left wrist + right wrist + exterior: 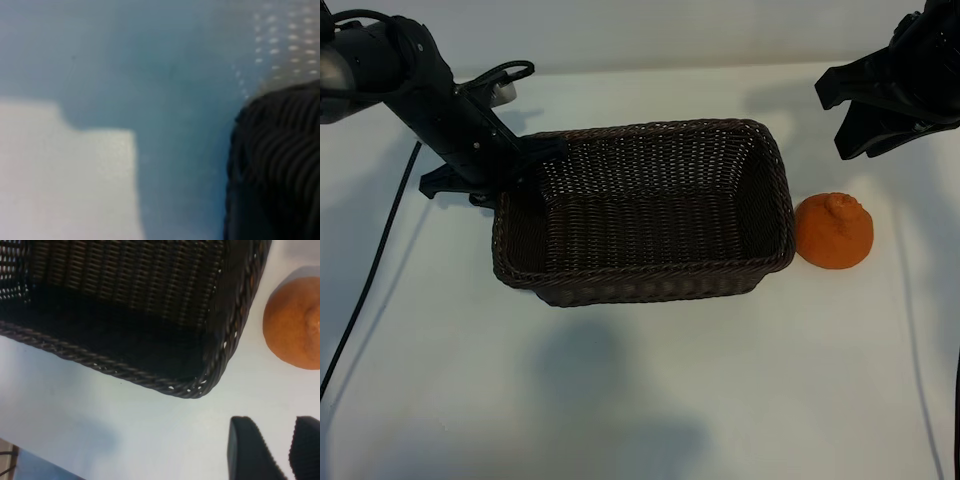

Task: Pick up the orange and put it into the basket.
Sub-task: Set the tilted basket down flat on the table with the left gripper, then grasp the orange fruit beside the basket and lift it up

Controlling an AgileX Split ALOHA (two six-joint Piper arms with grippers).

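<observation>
White tabletop (650, 400) is stretching under everything, pale and bare apart from soft shadows and a black cable (365, 290) trailing along its left side. Sitting near the middle of it is the basket (643, 290), dark brown wicker with a braided rim, nothing lying inside it.

Just beside the basket's right end, out on the table, the orange (834, 231) is resting with its knobbly stem end pointing up. It is lying close to the wicker wall but apart from it, and nothing is gripping it.

At the basket's far left corner the left gripper (525, 165) is leaning down steeply, its black fingers sitting right at the rim there. Whether they are pinching the wicker or standing apart around it I cannot tell; its wrist camera is giving only a blurred dark ribbed shape against the table.

Beyond the basket's right end, past the orange and higher up, the right gripper (875, 115) is hanging in the air. Its two dark fingers (250, 450) are standing partly spread with a clear gap between them, holding nothing, well apart from the orange.
</observation>
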